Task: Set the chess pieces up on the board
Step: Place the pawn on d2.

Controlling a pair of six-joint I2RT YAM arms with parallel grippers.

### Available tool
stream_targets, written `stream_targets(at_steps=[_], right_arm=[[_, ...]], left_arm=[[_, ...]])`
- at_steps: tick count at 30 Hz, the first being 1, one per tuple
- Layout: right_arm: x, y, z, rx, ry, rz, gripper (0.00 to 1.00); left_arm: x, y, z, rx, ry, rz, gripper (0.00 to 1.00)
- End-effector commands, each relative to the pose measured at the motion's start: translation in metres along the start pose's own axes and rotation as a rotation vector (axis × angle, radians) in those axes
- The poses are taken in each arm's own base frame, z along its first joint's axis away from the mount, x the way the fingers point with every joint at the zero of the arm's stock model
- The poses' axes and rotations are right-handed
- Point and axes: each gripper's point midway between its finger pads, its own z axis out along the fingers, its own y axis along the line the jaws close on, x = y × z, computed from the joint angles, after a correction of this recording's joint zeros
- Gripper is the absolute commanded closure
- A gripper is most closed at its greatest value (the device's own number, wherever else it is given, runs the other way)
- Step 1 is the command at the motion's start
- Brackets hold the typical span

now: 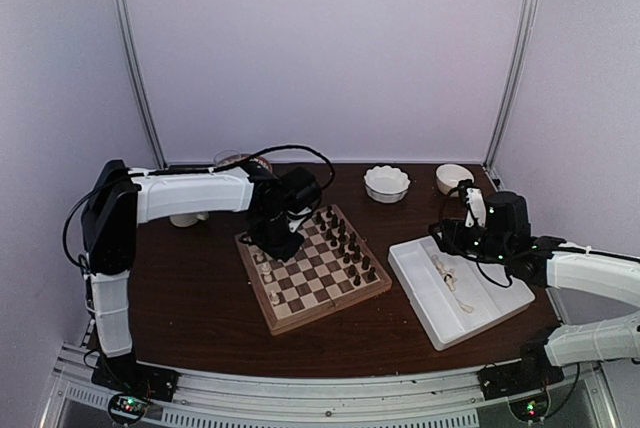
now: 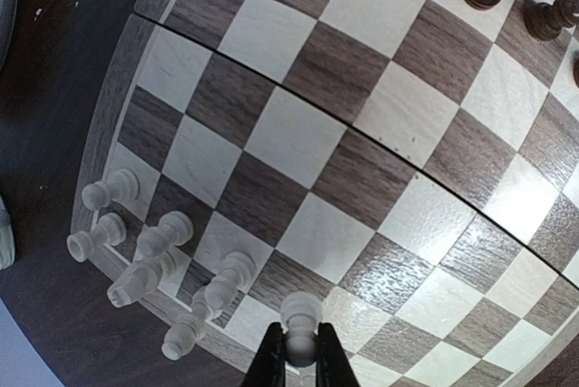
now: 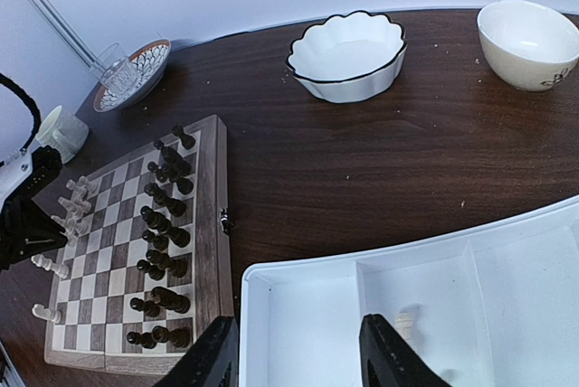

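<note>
Left fingers (image 2: pixel 270 364) point down, pinching a cream pawn (image 2: pixel 298 315) over the board (image 2: pixel 298 134).

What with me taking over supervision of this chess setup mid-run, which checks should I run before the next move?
1. Left tool shut on the cream pawn: ok.
2. Pawn's base resting on the board: cannot tell.
3. Placed cream pieces apart from the left tool: ok.
4. Right tool open and empty above the tray: ok.
5. A tray piece waiting for pickup: ok.
6. Dark pieces lined up on the opposite side of the board, away from the pawn: ok.
</note>
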Motion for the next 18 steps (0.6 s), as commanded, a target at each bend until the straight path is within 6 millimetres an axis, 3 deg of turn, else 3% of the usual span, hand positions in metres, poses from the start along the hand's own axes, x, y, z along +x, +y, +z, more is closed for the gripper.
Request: stream_targets(at_steps=[1,18], right_arm=[[-0.002,0.001,0.000,-0.001,-0.017,-0.013,0.51],[-0.002,0.001,0.001,-0.002,-0.014,-0.013,0.51]], left_arm=[[-0.003,0.008,0.004,-0.028,0.002,0.004,0.95],[0.005,0.012,0.020,-0.050,0.043,0.007,0.95]])
